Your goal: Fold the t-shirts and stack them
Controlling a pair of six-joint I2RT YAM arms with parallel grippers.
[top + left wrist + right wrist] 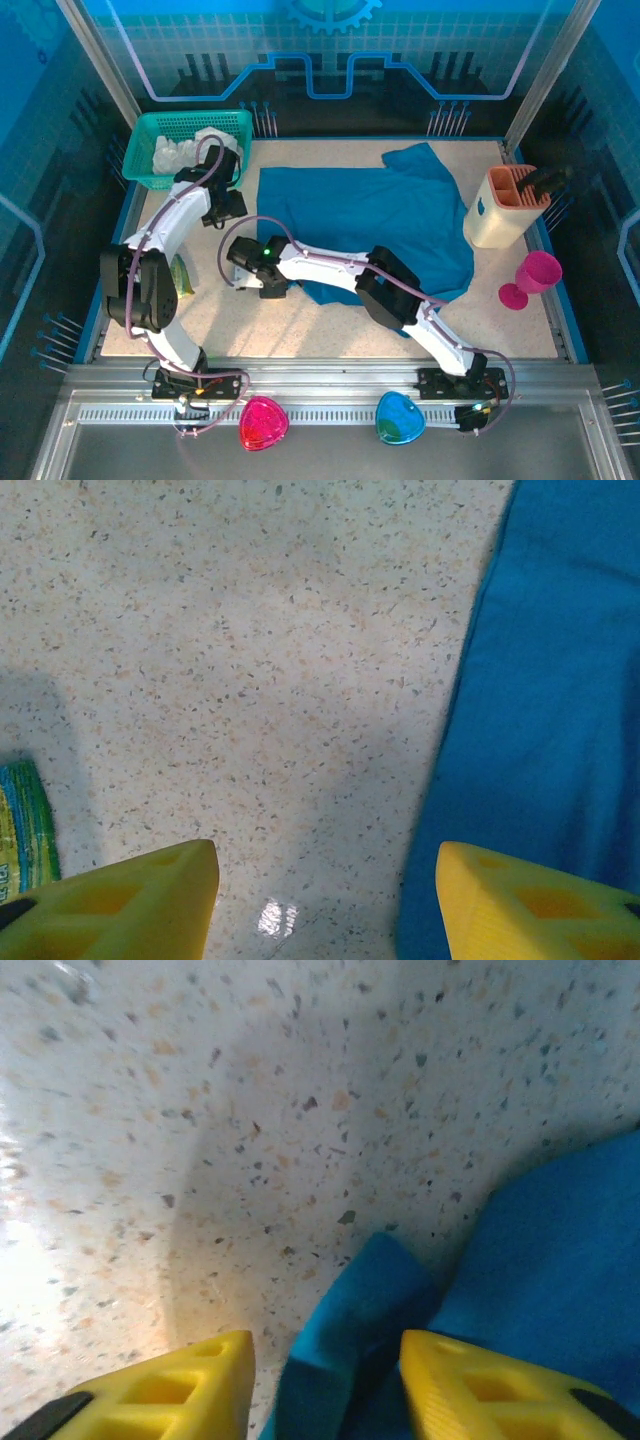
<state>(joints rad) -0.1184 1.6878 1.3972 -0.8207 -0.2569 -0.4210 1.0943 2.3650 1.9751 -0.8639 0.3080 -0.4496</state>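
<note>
The teal-blue t-shirt (370, 215) lies spread across the middle of the table. A white t-shirt (180, 152) is bunched in the green basket. My left gripper (222, 208) hovers at the blue shirt's left edge. In the left wrist view the left gripper (328, 905) is open over bare table, with the blue shirt's edge (545, 710) running under the right finger. My right gripper (245, 278) is at the shirt's near-left corner. In its wrist view the right gripper (327, 1390) is open, and a raised fold of the blue shirt's corner (360, 1330) stands between the fingers, against the right one.
The green mesh basket (150, 172) stands at the back left. A yellow-green snack packet (181, 275) (22, 825) lies near the left arm. A beige-and-orange holder (505, 215) and a pink goblet (533, 278) stand at the right edge.
</note>
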